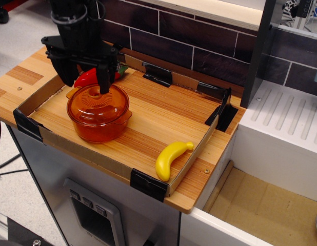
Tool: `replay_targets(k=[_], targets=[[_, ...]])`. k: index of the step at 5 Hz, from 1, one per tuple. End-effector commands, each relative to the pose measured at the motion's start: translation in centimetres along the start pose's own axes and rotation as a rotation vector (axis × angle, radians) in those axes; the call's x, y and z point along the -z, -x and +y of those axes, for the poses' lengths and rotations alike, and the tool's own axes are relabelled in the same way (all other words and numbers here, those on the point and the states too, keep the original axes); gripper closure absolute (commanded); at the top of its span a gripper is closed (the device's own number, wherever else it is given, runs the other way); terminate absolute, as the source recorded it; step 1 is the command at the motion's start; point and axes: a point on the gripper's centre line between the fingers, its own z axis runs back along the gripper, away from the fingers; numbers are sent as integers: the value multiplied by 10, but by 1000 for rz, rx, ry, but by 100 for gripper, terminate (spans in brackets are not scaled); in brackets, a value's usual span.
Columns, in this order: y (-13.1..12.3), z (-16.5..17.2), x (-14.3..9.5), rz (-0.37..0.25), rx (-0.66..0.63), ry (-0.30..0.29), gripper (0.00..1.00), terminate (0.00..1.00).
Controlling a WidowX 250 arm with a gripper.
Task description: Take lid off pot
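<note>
The orange pot stands at the left of the cardboard-walled tray, with the orange lid sitting on it. My black gripper hangs over the far side of the lid with its jaws wide apart. Its right finger reaches down to the lid's centre and hides most of the ring knob. Its left finger is beyond the pot's far left edge. The gripper holds nothing.
A red toy pepper lies just behind the pot, partly hidden by the gripper. A yellow toy banana lies by the tray's front right wall. A dark tiled wall rises behind, and a white sink unit is at the right.
</note>
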Motion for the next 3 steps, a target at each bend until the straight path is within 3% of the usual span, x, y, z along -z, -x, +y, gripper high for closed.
replay_targets(k=[1,3], targets=[[-1,-11,0,-21,13,-39,100,0],[1,-18,2,-18,3,-30,100,0]])
